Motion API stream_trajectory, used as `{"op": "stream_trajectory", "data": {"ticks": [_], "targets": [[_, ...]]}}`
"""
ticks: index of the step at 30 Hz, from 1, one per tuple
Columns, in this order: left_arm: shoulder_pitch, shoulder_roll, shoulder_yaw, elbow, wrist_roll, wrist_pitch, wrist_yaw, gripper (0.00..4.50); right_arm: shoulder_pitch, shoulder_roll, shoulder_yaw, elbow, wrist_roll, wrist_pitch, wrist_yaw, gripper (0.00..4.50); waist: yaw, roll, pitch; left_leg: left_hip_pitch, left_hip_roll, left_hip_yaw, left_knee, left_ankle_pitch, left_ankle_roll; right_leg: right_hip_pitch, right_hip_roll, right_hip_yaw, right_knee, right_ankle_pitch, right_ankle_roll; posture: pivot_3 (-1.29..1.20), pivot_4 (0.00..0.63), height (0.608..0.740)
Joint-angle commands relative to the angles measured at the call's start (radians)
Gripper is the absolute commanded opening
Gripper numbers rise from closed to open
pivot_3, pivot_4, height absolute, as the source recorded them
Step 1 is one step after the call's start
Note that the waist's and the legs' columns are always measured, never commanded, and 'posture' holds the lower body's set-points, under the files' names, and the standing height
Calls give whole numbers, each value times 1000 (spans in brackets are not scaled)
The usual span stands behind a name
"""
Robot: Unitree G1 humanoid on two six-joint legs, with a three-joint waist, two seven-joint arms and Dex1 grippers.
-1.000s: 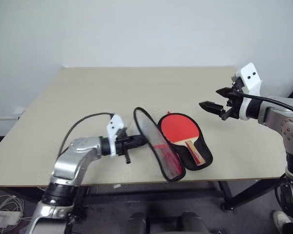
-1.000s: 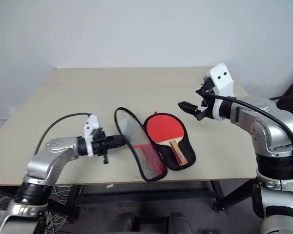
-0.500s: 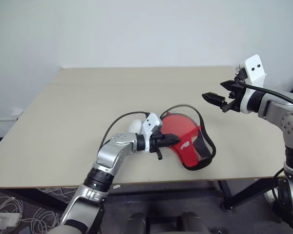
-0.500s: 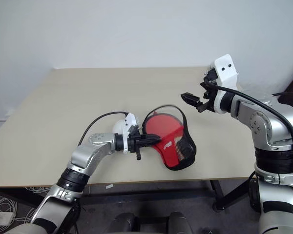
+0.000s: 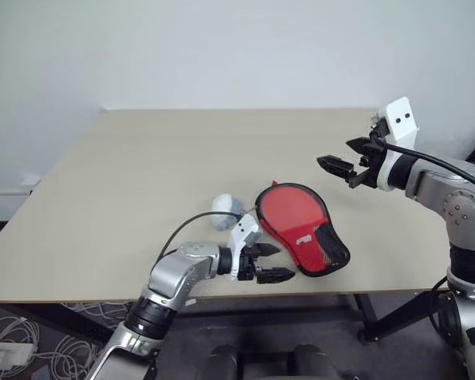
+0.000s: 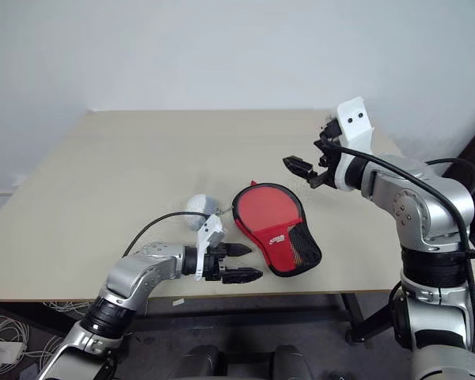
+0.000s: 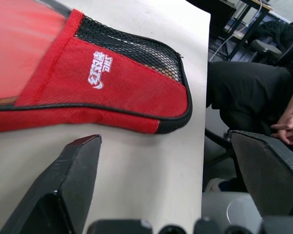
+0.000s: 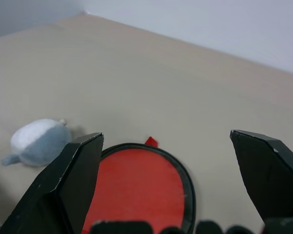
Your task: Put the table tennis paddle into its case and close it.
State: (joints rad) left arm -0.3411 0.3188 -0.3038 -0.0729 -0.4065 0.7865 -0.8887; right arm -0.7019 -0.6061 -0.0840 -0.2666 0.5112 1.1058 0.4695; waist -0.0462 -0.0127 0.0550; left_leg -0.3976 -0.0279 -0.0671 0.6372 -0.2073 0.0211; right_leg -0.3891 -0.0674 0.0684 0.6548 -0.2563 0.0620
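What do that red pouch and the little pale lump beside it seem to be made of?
The case looks like woven red fabric with a black mesh panel and black piped edge; the weave and the printed white logo show close up. The pale wad seems soft, perhaps crumpled cloth or stuffing; its exact material is hard to tell.

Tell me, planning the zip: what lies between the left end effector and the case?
Only bare table, seen in the left wrist view.

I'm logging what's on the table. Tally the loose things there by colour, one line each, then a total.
Red: 1, the case
Pale grey-white: 1, the wad
Total: 2
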Motion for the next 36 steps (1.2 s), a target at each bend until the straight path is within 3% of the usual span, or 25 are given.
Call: {"op": "stream_trajectory", "data": {"ticks": [1, 20, 36], "targets": [[-11, -45, 21, 1, -35, 66, 47, 4487, -15, 10, -33, -42, 9, -4, -18, 4500, 0, 0, 0, 0, 0, 0, 0, 0, 0, 0, 0, 0, 0, 0, 0, 0, 0, 734], [-70, -277, 148, 240, -82, 211, 240, 4487, 16, 108, -27, -112, 37, 36, -79, 4500, 25, 0, -1, 2, -3, -1, 3, 0, 0, 4, -1, -1, 0, -1, 1, 0, 0, 734], [-156, -336, 250, 389, -70, 395, 436, 4487, 25, 139, -28, -138, 50, 53, -114, 4500, 30, 1, -3, 5, -5, -4, 5, -1, 1, 10, -2, -3, -2, -2, 4, 0, 0, 734]]}}
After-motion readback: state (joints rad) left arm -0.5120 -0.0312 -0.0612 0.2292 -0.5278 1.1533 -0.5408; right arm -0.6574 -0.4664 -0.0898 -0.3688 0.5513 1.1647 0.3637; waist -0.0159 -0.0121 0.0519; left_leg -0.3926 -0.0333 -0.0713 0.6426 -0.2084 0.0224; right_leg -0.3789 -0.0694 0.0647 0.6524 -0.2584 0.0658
